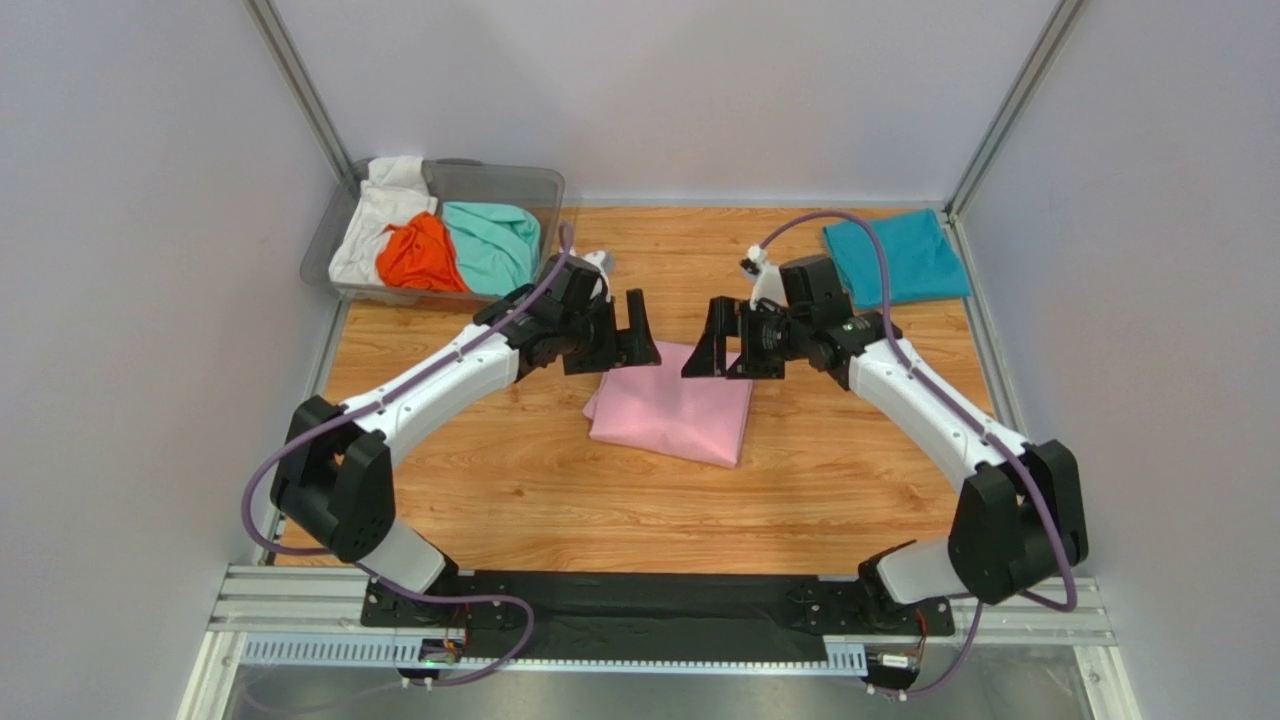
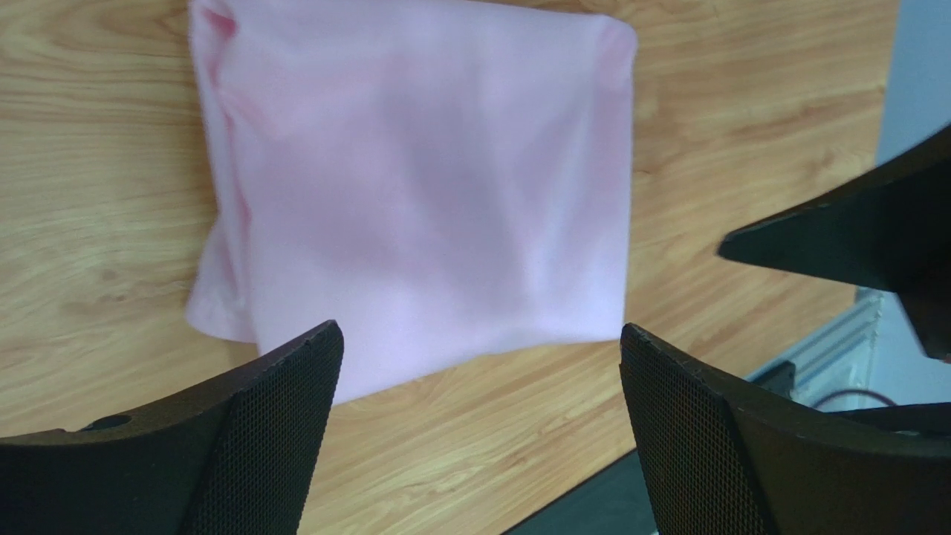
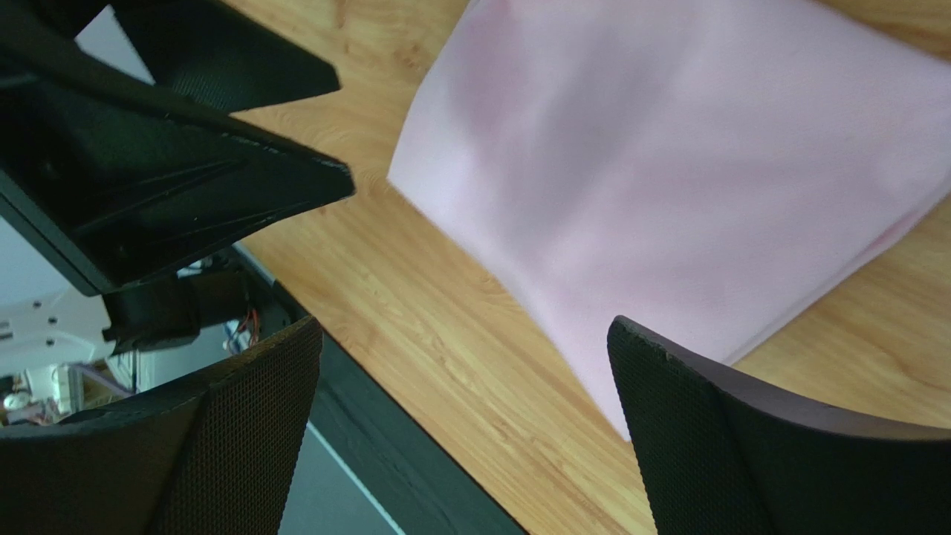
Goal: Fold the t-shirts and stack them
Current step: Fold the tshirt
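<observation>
A folded light pink t-shirt (image 1: 672, 405) lies in the middle of the wooden table; it also shows in the left wrist view (image 2: 424, 178) and the right wrist view (image 3: 692, 167). A folded teal-blue t-shirt (image 1: 899, 255) lies at the back right. White (image 1: 376, 210), orange (image 1: 418, 255) and mint-green (image 1: 493, 243) t-shirts sit in a clear bin (image 1: 544, 186) at the back left. My left gripper (image 1: 628, 333) and right gripper (image 1: 718, 339) hover above the pink shirt's far edge, facing each other, both open and empty.
The table's near edge meets a black base rail (image 1: 661, 597). Grey walls and metal posts enclose the table on three sides. The two grippers are close together, a small gap between them.
</observation>
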You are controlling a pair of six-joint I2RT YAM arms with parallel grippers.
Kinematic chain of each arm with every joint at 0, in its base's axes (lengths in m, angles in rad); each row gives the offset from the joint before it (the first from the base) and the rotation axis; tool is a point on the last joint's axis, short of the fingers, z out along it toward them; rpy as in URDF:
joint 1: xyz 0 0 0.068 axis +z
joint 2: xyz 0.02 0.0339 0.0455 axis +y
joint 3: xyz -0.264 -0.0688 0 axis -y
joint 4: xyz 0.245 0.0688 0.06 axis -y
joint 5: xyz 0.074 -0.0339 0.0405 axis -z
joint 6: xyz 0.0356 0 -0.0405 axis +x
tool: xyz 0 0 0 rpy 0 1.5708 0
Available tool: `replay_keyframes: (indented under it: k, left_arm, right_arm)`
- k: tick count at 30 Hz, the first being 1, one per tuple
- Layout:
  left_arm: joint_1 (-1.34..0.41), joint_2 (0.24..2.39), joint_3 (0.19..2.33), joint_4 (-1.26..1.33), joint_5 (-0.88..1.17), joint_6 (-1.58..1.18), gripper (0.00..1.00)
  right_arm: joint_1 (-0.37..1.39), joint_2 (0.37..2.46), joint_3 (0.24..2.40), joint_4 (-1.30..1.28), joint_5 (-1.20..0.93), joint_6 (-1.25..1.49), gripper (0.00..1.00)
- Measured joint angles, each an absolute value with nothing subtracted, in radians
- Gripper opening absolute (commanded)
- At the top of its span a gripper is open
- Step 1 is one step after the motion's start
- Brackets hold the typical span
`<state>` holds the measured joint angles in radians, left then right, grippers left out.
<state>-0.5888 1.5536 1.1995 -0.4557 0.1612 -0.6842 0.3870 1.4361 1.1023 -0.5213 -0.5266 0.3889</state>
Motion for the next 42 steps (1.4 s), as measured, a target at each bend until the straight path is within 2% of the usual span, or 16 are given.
replay_keyframes:
  k: [3, 14, 22, 26, 31, 35, 39, 42]
  left_arm:
    - [-0.611, 1.553, 1.154, -0.402, 0.213, -0.696, 1.0]
    - [-0.622, 1.683, 0.99, -0.317, 0.289, -0.731, 1.0]
    - [-0.622, 1.637, 0.904, -0.288, 0.263, -0.735, 1.0]
    - [-0.624, 1.602, 0.883, -0.303, 0.258, -0.735, 1.0]
    - [-0.63, 1.441, 0.862, -0.387, 0.234, -0.733, 1.0]
    - [-0.638, 1.19, 0.856, -0.447, 0.176, -0.73, 1.0]
    - [-0.64, 0.983, 0.86, -0.541, 0.037, -0.731, 1.0]
    - [-0.64, 0.917, 0.86, -0.632, -0.07, -0.736, 1.0]
  right_arm:
    - [0.421, 1.399, 1.007, -0.442, -0.561, 0.404, 1.0]
    - [0.454, 1.509, 0.739, -0.287, -0.54, 0.433, 1.0]
    - [0.45, 1.501, 0.693, -0.212, -0.55, 0.448, 1.0]
    - [0.453, 1.463, 0.696, -0.264, -0.524, 0.437, 1.0]
    - [0.457, 1.242, 0.732, -0.433, -0.443, 0.403, 1.0]
    - [0.459, 0.954, 0.816, -0.49, -0.302, 0.403, 1.0]
    - [0.459, 0.741, 0.815, -0.494, -0.107, 0.451, 1.0]
    - [0.458, 0.694, 0.791, -0.508, 0.004, 0.478, 1.0]
